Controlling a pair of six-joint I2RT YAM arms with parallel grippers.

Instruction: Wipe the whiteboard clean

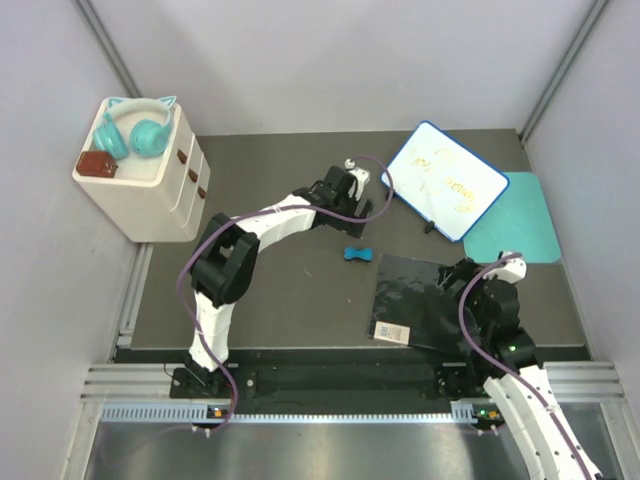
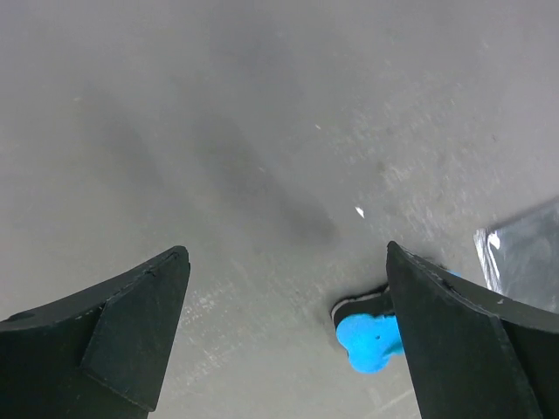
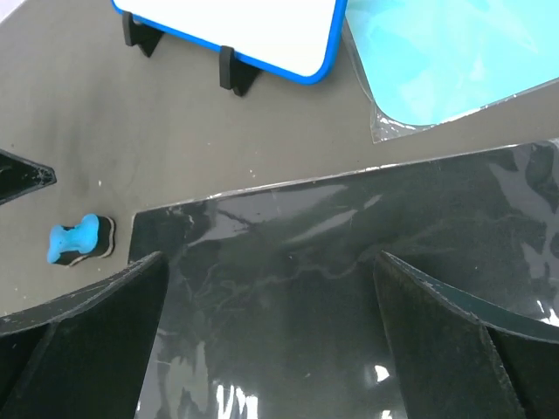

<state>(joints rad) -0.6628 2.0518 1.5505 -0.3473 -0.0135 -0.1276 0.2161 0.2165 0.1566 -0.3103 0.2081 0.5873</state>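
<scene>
The whiteboard (image 1: 446, 180) with a blue rim and faint yellow-green scribbles stands tilted at the back right; its lower edge and black feet show in the right wrist view (image 3: 262, 35). A small blue eraser (image 1: 358, 253) lies on the dark mat mid-table; it also shows in the left wrist view (image 2: 369, 340) by the right finger, and in the right wrist view (image 3: 80, 241). My left gripper (image 1: 362, 195) is open and empty, above the mat behind the eraser (image 2: 288, 297). My right gripper (image 1: 462, 272) is open and empty over the glossy black sheet (image 3: 271, 288).
A glossy black sheet (image 1: 420, 305) lies at the front right, a teal mat (image 1: 520, 225) beside the whiteboard. A white drawer unit (image 1: 145, 185) with teal headphones (image 1: 135, 130) stands at the back left. Grey walls enclose the table.
</scene>
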